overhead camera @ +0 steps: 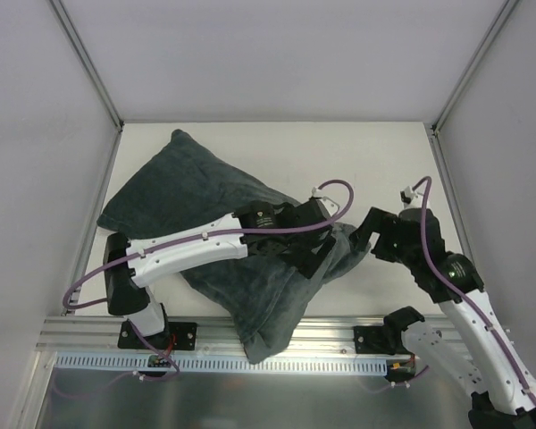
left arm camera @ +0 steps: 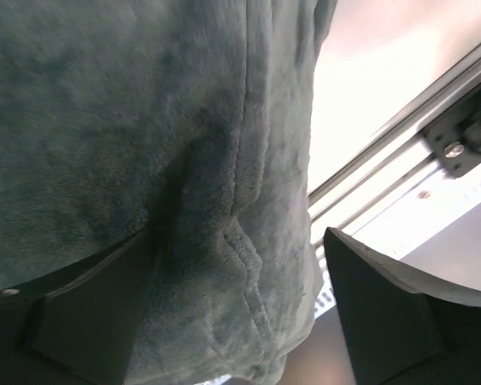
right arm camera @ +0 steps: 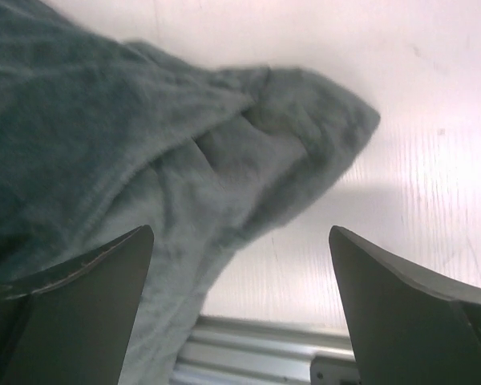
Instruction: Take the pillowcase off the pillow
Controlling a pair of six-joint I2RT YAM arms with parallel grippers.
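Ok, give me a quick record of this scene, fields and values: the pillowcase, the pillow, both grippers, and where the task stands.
pillowcase: dark grey-teal plush, bulging, lying diagonally on the table, near end hanging over the front rail
pillow: no white showing in any view
left gripper: open, seamed plush fabric in view between its fingers
right gripper: open, empty, facing a pointed corner of the fabric
task state: cover not yet off
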